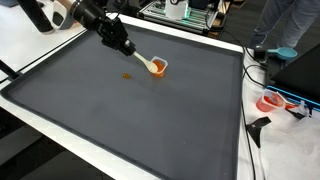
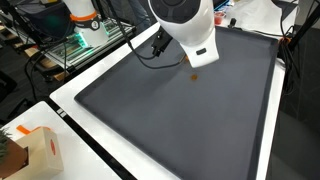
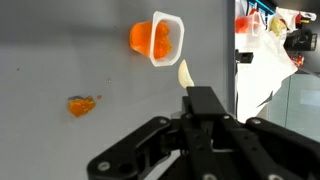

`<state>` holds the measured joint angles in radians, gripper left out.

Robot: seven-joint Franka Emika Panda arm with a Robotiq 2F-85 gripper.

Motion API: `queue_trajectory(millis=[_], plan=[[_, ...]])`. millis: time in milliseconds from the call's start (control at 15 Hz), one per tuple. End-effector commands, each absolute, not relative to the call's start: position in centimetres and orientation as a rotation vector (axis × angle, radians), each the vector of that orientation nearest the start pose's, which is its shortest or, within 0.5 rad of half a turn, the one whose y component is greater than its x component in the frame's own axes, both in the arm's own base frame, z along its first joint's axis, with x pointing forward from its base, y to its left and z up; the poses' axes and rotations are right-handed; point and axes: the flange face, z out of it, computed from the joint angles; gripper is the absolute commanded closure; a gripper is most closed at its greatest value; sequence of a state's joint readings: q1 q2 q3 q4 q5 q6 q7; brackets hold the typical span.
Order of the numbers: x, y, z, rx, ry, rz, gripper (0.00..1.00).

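A small white cup holding orange stuff stands upright on the dark grey mat; in the wrist view the cup shows its open mouth. My gripper is shut on the handle of a cream plastic spoon, whose tip reaches the cup's rim. In the wrist view the spoon sticks out from between my closed fingers toward the cup. An orange blob lies on the mat beside the cup, also visible in an exterior view as a small orange blob. The arm body hides the cup there.
The mat lies on a white table top. A red and white object and black cables lie off the mat's edge, near a person's legs. A cardboard box sits on a corner of the table. Metal racks stand behind.
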<state>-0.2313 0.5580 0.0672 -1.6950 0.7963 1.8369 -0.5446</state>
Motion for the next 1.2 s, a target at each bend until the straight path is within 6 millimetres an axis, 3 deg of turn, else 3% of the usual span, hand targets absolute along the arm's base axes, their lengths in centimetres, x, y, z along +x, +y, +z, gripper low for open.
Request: queue_trajectory(millis=[0,600,1133], plan=[[64.1,-6.1,26.4,-2.271,0.039,0.147,0.97],[64.1,-6.0,29.8,-2.353,0.060,0.141,0.97],[63.7,-3.1,36.8,-2.550,0.082,0.172,0.97]])
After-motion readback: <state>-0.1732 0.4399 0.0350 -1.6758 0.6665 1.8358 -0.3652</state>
